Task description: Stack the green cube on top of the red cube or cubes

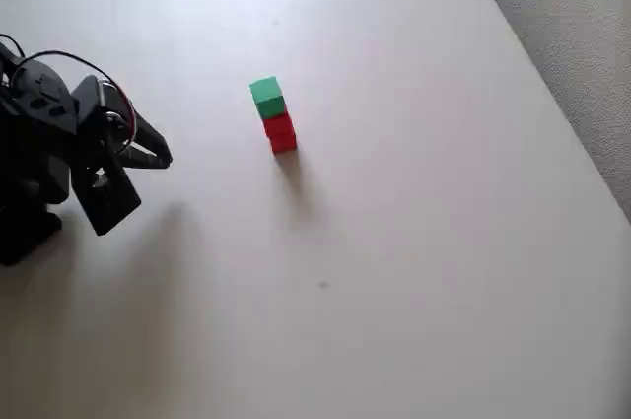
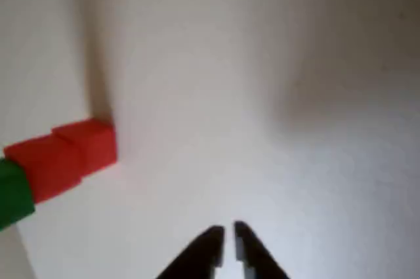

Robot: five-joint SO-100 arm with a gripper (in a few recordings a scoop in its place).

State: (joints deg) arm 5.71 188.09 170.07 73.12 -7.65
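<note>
We see the green cube (image 1: pixel 265 94) atop two stacked red cubes (image 1: pixel 280 131) mid-worktop (image 1: pixel 424 242), our fingers (image 2: pixel 226 243) nearly together, holding nothing, well apart at the left edge overhead; we judge a stray sweep of the arm could still topple the slim tower.

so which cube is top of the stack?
The green cube. It sits on the two red cubes, which are stacked beneath it; the gripper is well apart from the stack.
</note>
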